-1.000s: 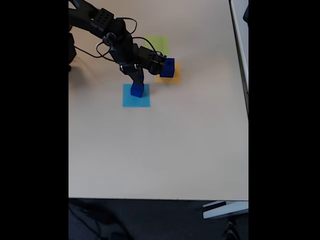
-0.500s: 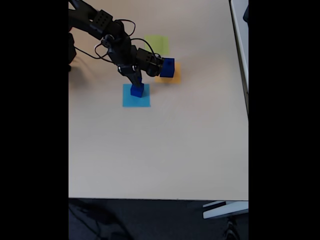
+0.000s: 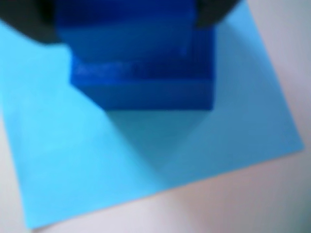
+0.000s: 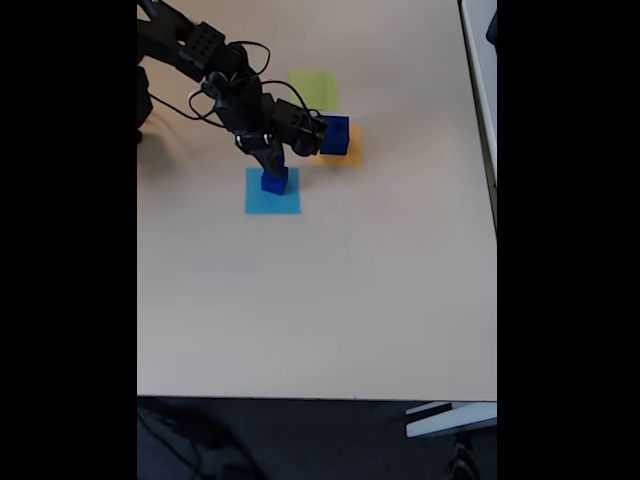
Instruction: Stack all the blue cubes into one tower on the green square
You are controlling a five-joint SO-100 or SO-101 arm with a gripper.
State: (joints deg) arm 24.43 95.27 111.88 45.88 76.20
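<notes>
We see no tower yet: the green square [image 4: 314,90] at the far side of the desk [image 4: 320,300] lies bare. One blue cube [image 4: 335,134] sits on the orange-yellow square [image 4: 349,152], just right of the arm. Another blue cube [image 4: 274,180] is over the light blue square [image 4: 272,196]; in the wrist view the gripper [image 3: 126,19] has its dark fingers [image 3: 29,24] either side of this cube [image 3: 141,73], apparently pinching it. We judge everything still to do. No writing or labels readable
</notes>
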